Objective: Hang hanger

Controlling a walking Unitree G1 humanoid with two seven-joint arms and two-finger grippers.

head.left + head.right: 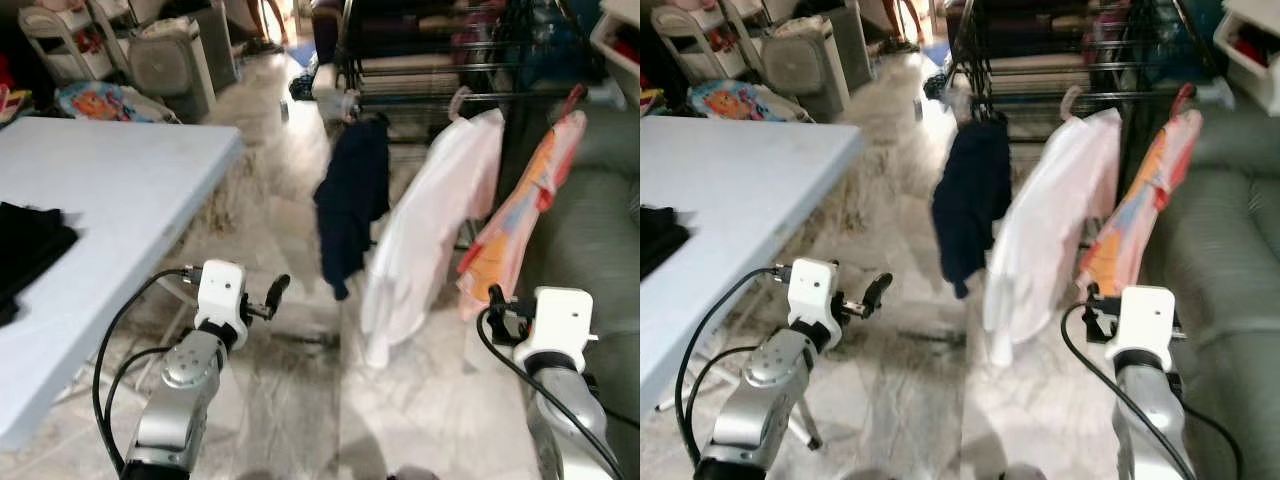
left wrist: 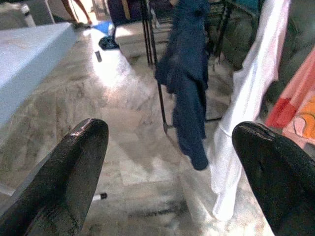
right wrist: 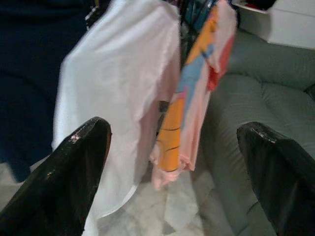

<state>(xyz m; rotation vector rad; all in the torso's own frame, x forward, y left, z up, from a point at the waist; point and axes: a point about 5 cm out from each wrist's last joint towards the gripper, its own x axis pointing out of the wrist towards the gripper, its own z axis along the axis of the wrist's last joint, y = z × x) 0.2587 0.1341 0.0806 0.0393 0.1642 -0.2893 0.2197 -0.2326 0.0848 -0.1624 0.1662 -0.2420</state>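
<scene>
Marble floor w/ dark metal drying rack carrying hangered navy, white & orange-pink garments: light, floppy, probably best gripped at stiff hanger neck; left pincer & right pincer spread, empty.

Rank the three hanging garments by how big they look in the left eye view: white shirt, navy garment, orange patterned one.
1. White shirt, largest and longest.
2. Navy garment.
3. Orange patterned garment.
The last two look close in size, and the orange one hangs edge-on, so that order is unsure.
</scene>
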